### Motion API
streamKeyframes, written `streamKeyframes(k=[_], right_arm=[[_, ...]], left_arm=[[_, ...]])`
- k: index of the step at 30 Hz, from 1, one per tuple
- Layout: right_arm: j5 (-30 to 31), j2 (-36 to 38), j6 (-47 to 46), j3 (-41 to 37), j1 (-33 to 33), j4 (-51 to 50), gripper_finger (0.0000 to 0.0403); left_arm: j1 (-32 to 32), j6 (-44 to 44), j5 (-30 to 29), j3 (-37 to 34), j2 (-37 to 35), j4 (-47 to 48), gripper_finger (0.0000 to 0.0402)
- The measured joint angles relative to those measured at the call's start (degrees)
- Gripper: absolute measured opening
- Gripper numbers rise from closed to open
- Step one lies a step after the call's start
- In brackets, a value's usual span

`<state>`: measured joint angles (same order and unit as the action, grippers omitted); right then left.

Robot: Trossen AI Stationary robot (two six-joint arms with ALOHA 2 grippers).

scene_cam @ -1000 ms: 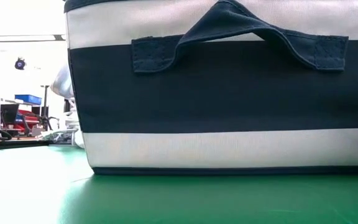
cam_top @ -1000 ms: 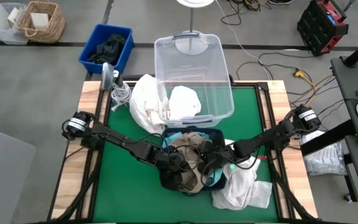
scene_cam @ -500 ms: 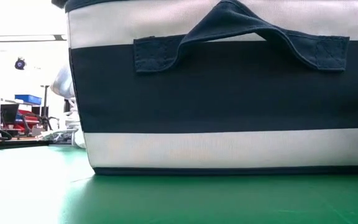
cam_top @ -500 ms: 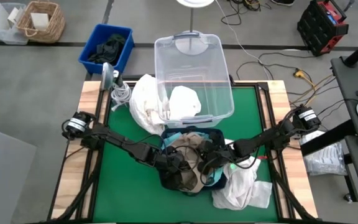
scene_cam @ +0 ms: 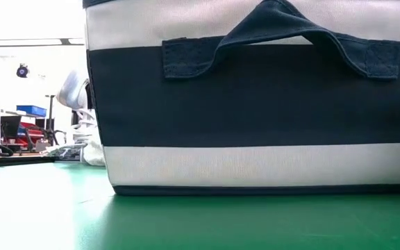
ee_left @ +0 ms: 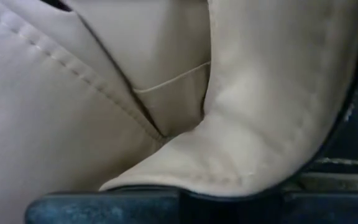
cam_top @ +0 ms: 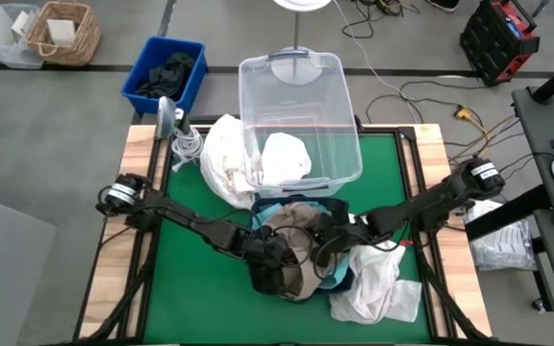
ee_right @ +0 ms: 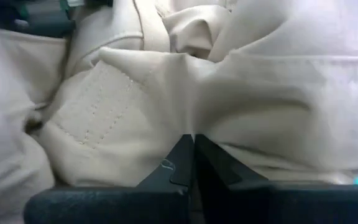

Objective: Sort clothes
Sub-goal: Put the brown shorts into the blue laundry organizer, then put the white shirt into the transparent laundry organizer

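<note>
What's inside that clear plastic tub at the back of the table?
Inside the clear plastic tub one white garment lies bunched near its front wall. The rest of the floor looks bare. Anything under that garment is hidden.

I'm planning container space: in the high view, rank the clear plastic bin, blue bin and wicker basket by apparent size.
Largest to smallest in the high view:
1. Clear plastic bin on the table.
2. Blue plastic bin on the floor.
3. Woven wicker basket, slightly smaller; it sits near the picture's edge, so the last two are close.
</note>
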<state>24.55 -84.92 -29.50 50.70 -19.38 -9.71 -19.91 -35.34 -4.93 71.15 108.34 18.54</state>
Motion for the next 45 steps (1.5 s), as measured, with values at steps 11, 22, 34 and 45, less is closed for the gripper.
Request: streamKeyframes(k=[11, 22, 34, 45], right_arm=[[-5.43, 3.94, -4.31, 13.51, -0.07, -25.05, 0.0071], [-6.80, 4.13, -4.45, 24.60, -0.11, -36.13, 0.0158], [-6.77, 4.22, -4.61, 35.79, -0.70, -45.34, 0.0182], [-7.07, 4.22, -10.66, 44.29, -2.50, -57.76, 0.0171]], left_arm=[[-0.21, 0.46, 0.24, 10.01, 0.02, 15.09, 0.0011], [-0.54, 1.68, 0.34, 19.83, 0.01, 28.07, 0.0011], [-0.56, 3.85, 0.22, 29.91, -0.15, 40.74, 0.0011], [-0.54, 6.51, 0.02, 37.96, -0.29, 54.90, 0.0011]])
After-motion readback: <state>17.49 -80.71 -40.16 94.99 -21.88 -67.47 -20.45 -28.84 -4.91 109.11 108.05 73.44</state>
